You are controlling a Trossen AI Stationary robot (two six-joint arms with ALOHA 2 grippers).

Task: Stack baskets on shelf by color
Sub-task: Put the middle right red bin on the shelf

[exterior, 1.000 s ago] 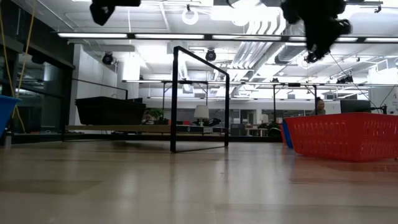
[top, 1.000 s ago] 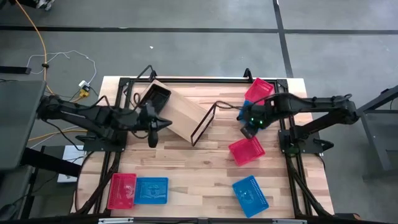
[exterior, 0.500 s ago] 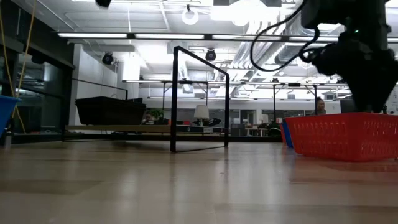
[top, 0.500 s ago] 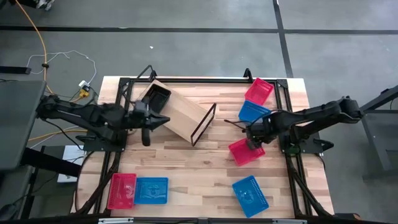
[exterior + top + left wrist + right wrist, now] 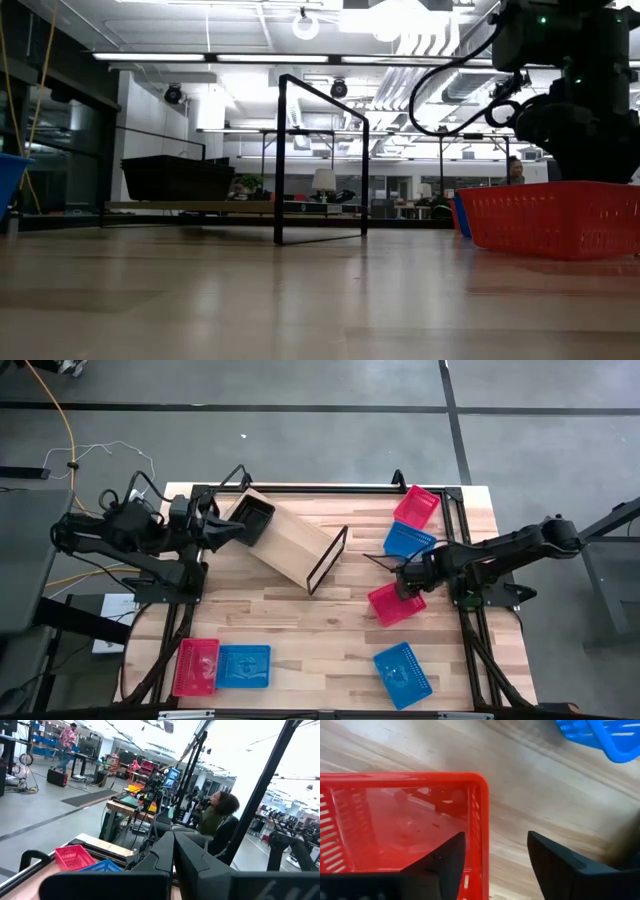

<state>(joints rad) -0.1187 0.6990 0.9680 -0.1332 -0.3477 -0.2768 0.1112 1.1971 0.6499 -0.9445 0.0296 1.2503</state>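
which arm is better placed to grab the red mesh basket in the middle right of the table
Right. The right claw is open astride the red plastic mesh basket's rim, one finger inside, one outside. The left claw is shut and raised high above the black basket and the light-wood shelf.

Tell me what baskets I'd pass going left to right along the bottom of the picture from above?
Red basket → blue basket right beside it → then, after a stretch of bare table, another blue basket, turned at a slant.
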